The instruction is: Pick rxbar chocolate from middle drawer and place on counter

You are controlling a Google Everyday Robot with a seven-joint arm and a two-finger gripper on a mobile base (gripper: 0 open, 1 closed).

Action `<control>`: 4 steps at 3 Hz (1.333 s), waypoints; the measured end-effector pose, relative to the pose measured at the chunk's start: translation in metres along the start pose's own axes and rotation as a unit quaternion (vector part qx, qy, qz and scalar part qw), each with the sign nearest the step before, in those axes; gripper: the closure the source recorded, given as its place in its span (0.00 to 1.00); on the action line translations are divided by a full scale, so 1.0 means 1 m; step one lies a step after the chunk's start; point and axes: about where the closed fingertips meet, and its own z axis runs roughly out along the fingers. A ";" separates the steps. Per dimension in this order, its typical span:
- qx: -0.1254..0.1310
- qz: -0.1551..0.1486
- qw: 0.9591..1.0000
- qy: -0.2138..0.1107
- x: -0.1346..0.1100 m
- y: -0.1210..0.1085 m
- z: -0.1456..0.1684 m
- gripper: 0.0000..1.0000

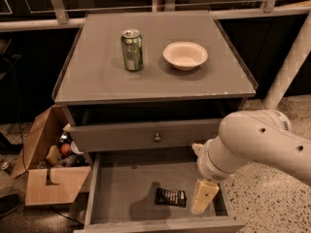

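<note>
The rxbar chocolate [170, 197] is a small flat black wrapper lying on the floor of the open middle drawer [121, 188], right of its centre. My gripper [204, 196] hangs down inside the drawer just right of the bar, close beside it and apart from it. The big white arm reaches in from the right and hides the drawer's right rear corner. The counter [97, 76] is the flat grey top of the cabinet above.
A green soda can [131, 50] and a pale bowl [185, 55] stand on the counter. A shut upper drawer front with a round knob [157, 138] sits above the open drawer. An open cardboard box [48, 174] with clutter lies on the floor at left.
</note>
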 end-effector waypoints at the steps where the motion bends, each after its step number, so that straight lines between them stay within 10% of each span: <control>1: 0.001 0.000 1.000 -0.001 0.000 0.000 0.001 0.00; 4: -0.006 0.020 1.000 -0.015 0.014 -0.017 0.092 0.00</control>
